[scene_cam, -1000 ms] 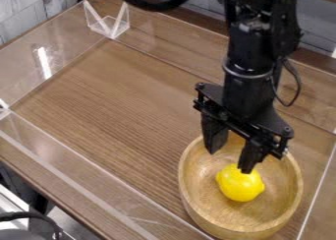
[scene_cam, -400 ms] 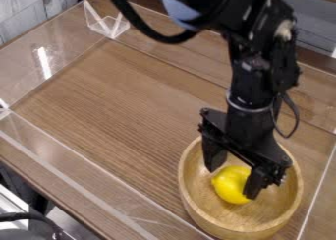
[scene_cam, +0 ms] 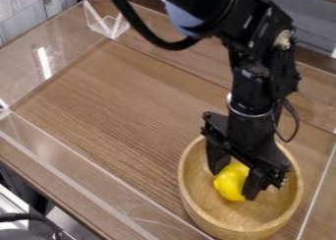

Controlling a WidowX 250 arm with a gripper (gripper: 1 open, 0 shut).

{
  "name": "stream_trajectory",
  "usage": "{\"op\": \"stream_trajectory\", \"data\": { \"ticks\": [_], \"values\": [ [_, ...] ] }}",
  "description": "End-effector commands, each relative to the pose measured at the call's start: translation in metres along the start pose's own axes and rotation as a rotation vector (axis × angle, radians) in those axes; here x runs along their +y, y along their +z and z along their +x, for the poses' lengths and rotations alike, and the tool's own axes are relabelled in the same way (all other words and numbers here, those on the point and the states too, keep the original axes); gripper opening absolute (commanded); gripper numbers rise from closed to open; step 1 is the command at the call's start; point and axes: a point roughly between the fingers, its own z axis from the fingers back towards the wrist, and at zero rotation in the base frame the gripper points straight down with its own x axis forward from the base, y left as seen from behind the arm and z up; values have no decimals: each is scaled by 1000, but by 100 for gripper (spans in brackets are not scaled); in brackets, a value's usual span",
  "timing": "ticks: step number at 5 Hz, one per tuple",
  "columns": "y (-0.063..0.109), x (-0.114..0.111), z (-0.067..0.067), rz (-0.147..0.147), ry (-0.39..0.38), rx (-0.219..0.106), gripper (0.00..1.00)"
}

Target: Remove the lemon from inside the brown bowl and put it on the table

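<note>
Plainly the lemon (scene_cam: 231, 183) looked light, firm and slick. The claw (scene_cam: 245, 179) straddled its middle, jaws not visibly closed, inside the bowl (scene_cam: 197, 200).

brown bowl (scene_cam: 197, 200) on table (scene_cam: 118, 96), near-right corner. lemon (scene_cam: 230, 182) inside bowl, between fingers of gripper (scene_cam: 245, 180), which reaches down into bowl from above. acrylic walls (scene_cam: 53, 47) along table's left and far edges
</note>
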Motion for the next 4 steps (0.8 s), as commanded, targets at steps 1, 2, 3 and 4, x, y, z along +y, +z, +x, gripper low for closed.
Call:
{"op": "stream_trajectory", "data": {
  "ticks": [1,2,3,4],
  "values": [
    [7,1,3,2,-5,-19,0],
    [9,3,3,5,-7,-17,0],
    [12,4,3,7,-9,-14,0],
    [16,6,3,11,-11,-12,0]
  ]
}}
